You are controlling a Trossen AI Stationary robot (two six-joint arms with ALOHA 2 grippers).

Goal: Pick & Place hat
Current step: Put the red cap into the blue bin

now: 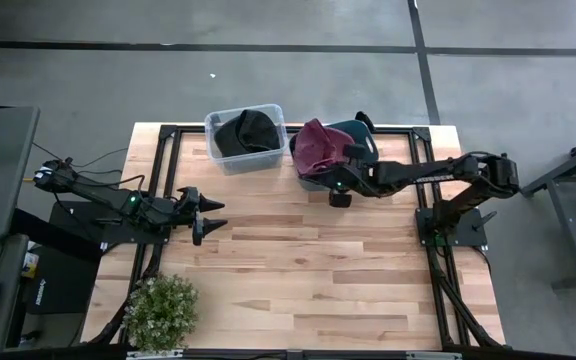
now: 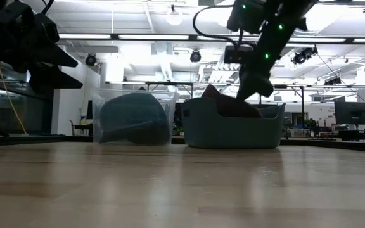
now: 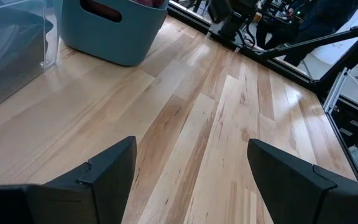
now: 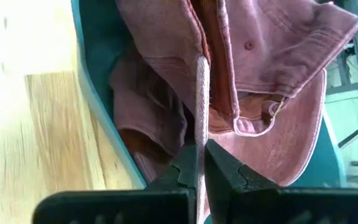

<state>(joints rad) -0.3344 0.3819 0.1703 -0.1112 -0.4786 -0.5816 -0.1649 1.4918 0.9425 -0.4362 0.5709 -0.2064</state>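
Note:
A maroon cap (image 1: 316, 143) lies in the teal bin (image 1: 360, 133) at the table's far edge; it also shows in the right wrist view (image 4: 272, 56). My right gripper (image 4: 201, 171) is at the bin's near rim (image 1: 326, 170), shut on the cap. In the low view the arm reaches down into the teal bin (image 2: 233, 130), and a peak of the cap (image 2: 211, 94) stands above the rim. My left gripper (image 1: 208, 215) is open and empty over the table's left part; it also shows in its wrist view (image 3: 188, 168). My right gripper pinches a thin, stiff edge of the cap (image 4: 201, 106), seen edge-on and seemingly the brim, between its two fingers (image 4: 229, 177). The fingers lie along that edge, coming from the table's near right side. The rest of the cap lies in the teal bin on more maroon cloth (image 4: 148, 106).
A clear plastic bin (image 1: 246, 135) with a dark hat (image 1: 250, 130) stands left of the teal bin. A potted plant (image 1: 161, 312) stands at the near left corner. Bare wood (image 1: 318, 260) lies between the bins and the near edge.

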